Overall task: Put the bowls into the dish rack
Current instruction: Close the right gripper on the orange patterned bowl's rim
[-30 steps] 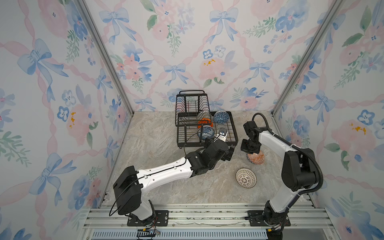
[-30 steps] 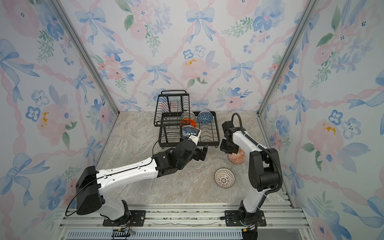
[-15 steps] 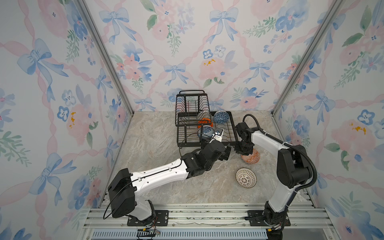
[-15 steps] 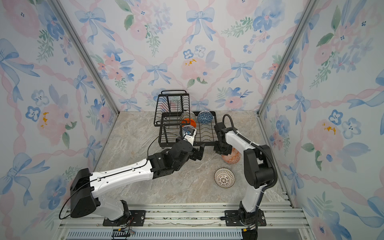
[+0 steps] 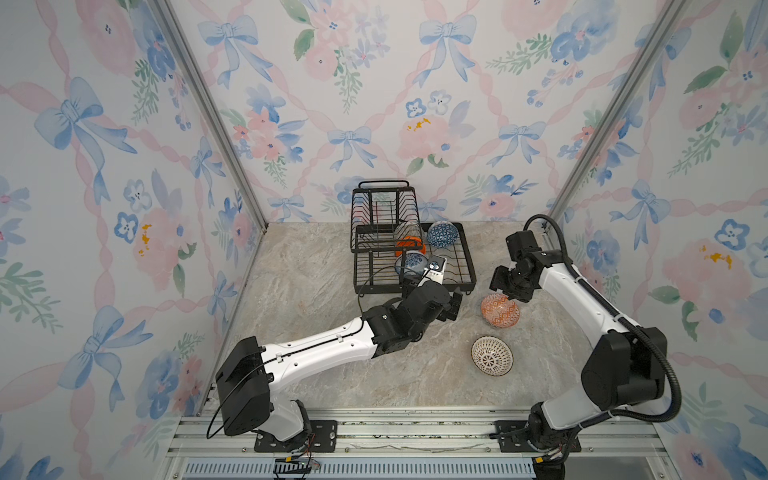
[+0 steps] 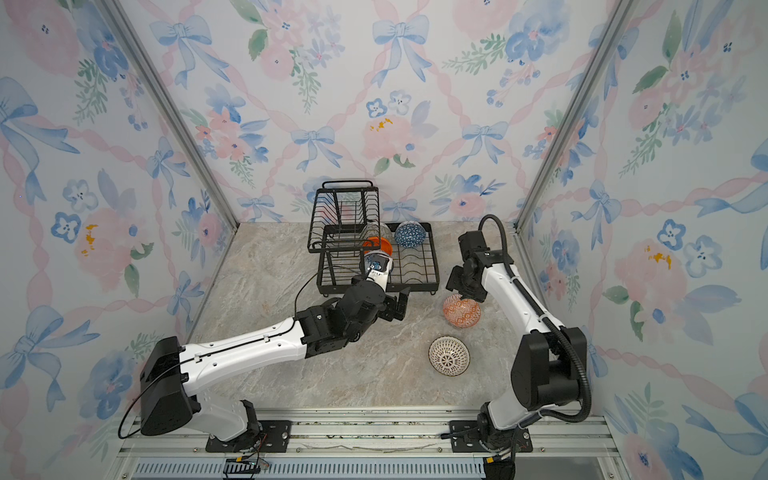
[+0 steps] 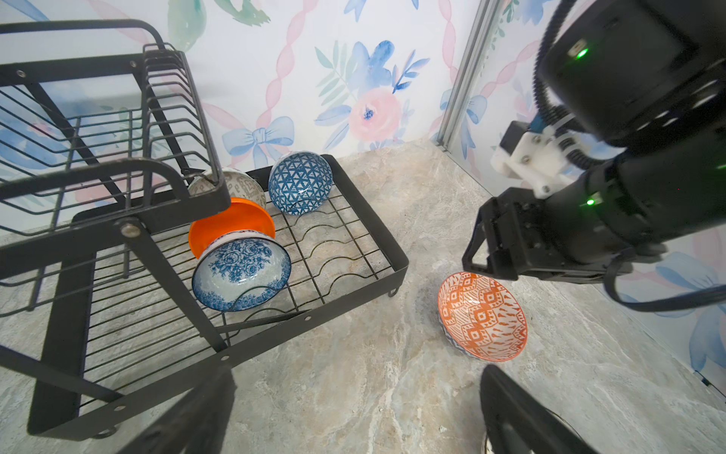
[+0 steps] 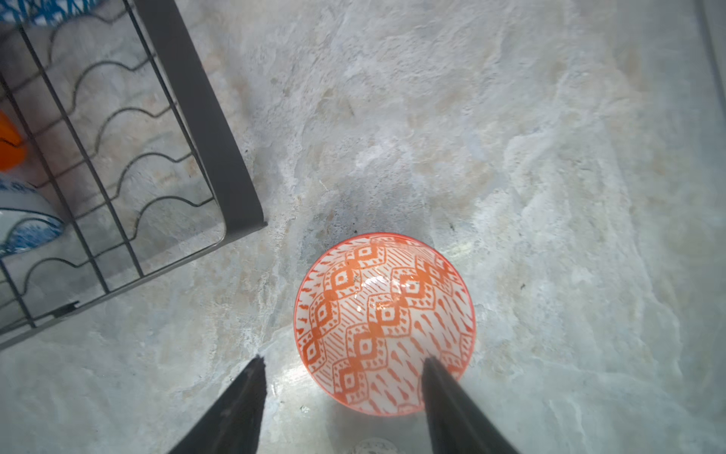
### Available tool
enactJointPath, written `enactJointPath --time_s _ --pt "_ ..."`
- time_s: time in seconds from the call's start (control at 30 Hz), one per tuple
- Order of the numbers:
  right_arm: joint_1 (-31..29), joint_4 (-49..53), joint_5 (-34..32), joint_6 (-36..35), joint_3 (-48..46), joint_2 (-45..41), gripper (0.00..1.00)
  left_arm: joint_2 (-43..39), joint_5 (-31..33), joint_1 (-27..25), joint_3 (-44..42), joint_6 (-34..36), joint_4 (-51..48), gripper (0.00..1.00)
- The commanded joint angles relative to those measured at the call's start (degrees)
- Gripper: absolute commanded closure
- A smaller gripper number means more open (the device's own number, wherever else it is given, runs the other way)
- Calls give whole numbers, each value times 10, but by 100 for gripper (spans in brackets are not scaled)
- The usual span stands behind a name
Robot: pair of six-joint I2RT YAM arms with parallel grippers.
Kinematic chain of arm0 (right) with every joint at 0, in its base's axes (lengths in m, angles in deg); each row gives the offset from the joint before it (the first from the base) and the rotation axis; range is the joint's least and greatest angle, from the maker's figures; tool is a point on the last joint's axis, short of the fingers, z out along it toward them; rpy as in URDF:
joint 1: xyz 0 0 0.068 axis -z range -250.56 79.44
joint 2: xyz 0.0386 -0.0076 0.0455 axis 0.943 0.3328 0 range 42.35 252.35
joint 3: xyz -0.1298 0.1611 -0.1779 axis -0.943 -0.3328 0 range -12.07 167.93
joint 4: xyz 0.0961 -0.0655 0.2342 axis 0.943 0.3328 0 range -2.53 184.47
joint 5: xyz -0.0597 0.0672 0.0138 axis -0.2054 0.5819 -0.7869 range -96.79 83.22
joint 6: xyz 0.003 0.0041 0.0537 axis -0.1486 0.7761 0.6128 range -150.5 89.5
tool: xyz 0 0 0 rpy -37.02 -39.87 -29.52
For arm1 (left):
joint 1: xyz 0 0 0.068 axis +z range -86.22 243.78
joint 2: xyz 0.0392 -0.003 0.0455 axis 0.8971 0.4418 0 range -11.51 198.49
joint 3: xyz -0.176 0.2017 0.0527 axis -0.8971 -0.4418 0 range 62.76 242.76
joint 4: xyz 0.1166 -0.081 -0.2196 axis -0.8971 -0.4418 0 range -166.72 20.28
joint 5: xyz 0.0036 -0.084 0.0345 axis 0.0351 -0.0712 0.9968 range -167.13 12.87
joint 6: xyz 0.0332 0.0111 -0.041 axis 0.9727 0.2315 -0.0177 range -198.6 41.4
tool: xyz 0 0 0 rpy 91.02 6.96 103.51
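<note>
Orange-red patterned bowl point(image 8: 385, 314) just beneath the parted right pincer point(image 8: 343, 358)

Dish rack point(image 5: 468, 259) at rear, four bowls point(image 5: 443, 235) in its lower tray, two bowls point(image 5: 500, 311) on table point(image 5: 316, 282) before it (rightward).

Walls point(image 5: 374, 104) papered with blue bows and pink flowers enclose a beige marbled table point(image 5: 316, 266). Metal posts point(image 5: 210, 112) rise at its far corners; rails point(image 5: 415, 432) line its near edge.
</note>
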Motion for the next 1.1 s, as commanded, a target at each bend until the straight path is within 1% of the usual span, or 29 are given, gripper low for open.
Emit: enactJointPath --time_s 0.0,0.23,0.47,0.87,0.97,1.07 --pt "26 25 -1 1 -41 -36 30 13 -13 0 12 4 3 2" --pt "76 11 15 -8 -128 -68 29 17 -37 -2 6 -4 4 2" --pt "83 -32 34 -8 -186 -55 32 17 -50 -2 2 -1 3 2" --pt "85 -81 47 1 -174 18 36 6 -53 1 -7 10 0 2" --pt "91 -90 47 4 -169 38 41 7 -58 7 -6 11 -1 2" --pt "95 -95 48 5 -165 55 47 12 -63 12 -2 14 -4 2"
